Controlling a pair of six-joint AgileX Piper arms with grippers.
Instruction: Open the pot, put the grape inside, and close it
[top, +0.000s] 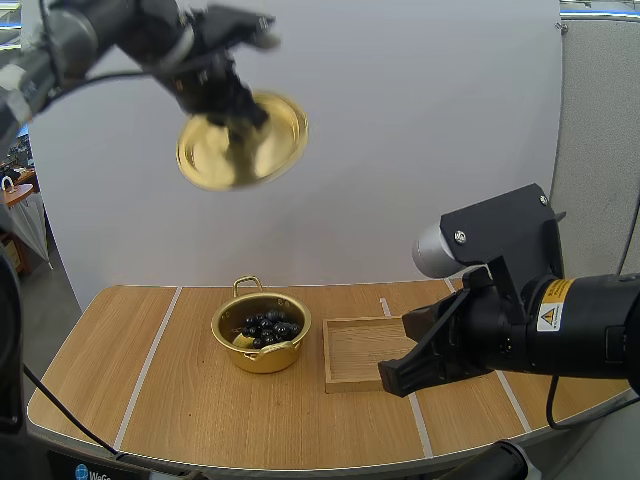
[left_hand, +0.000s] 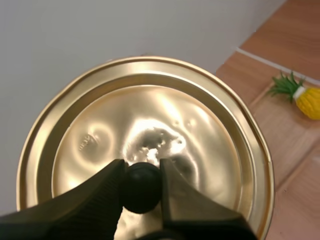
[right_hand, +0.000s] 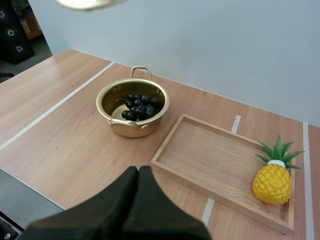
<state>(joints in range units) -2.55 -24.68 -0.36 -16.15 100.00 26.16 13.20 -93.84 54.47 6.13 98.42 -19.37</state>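
A gold pot (top: 261, 333) stands open on the table with a bunch of dark grapes (top: 268, 328) inside it; the right wrist view shows the pot (right_hand: 133, 106) and the grapes (right_hand: 139, 106) too. High above the table, my left gripper (top: 243, 113) is shut on the black knob (left_hand: 142, 186) of the gold lid (top: 241, 140), which hangs tilted. The lid's shiny top (left_hand: 150, 135) faces the left wrist camera. My right gripper (top: 392, 378) is shut on nothing over the table's front right, near the wooden tray (top: 352, 352).
The wooden tray (right_hand: 210, 165) lies right of the pot, with a toy pineapple (right_hand: 273, 180) on its far right end. White tape lines (top: 147, 366) cross the tabletop. Bare table lies left of the pot.
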